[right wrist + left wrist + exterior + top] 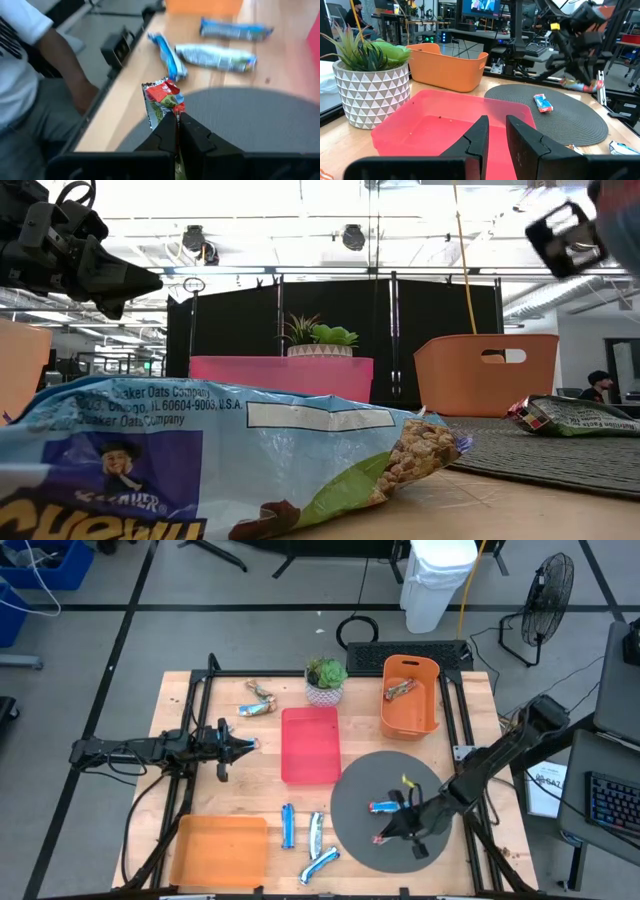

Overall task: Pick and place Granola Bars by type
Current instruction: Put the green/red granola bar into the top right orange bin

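My right gripper [176, 119] hovers over the dark round mat [350, 790], shut on a granola bar with a red and green wrapper [162, 102]. A blue bar [385, 806] lies flat on the mat close by. Three blue-and-white bars [305, 840] lie on the wood near the front edge. Two bars [260, 702] lie at the far left, and one lies inside the orange bin [402, 689]. My left gripper [495, 131] points level at the red tray [310, 745] from the table's left. It is open by a narrow gap, with nothing between its fingers. My right gripper pinches the red and green bar between its two fingers. The crinkled red end [167, 111] sticks out past the fingertips. The fingers slant down from the table's right side. In the left wrist view the bar [580, 86] hangs clear above the mat.
An orange tray [220, 850] lies at the front left. A potted plant [325, 680] stands at the far edge beside the orange bin [430, 710]. A person in a white shirt [25, 45] stands at the near edge. Black frame rails [465, 740] run along the table's sides.
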You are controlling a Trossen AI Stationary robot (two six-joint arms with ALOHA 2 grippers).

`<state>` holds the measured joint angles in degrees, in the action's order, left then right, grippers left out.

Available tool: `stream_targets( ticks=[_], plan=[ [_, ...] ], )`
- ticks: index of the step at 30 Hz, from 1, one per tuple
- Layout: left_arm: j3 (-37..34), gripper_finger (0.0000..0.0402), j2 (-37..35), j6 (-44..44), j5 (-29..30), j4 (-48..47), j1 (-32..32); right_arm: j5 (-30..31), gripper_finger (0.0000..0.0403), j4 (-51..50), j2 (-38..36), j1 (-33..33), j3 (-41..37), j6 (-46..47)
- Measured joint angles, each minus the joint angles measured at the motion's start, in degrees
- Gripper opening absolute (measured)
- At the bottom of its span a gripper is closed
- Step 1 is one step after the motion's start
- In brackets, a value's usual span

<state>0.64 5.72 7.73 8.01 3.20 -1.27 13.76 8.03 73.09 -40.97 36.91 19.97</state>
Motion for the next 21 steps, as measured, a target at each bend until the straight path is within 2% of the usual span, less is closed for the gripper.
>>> stream_targets(
  ticks=[7,10,15,21],
  plan=[
    [0.0,0.0072,0.0,0.0,0.0,0.0,0.0,0.4,0.0002,-2.2,-7.5,0.0,0.0,-4.6],
    [0.0,0.0072,0.0,0.0,0.0,0.0,0.0,2.8,0.0002,-6.5,-10.5,0.0,0.0,-4.7],
    [0.0,0.0072,0.0,0.0,0.0,0.0,0.0,2.7,0.0002,-14.9,-14.5,0.0,0.0,-2.9],
    [0.0,0.0072,0.0,0.0,0.0,0.0,0.0,2.7,0.0002,-17.9,-18.2,0.1,-0.6,-4.2]
  ],
)
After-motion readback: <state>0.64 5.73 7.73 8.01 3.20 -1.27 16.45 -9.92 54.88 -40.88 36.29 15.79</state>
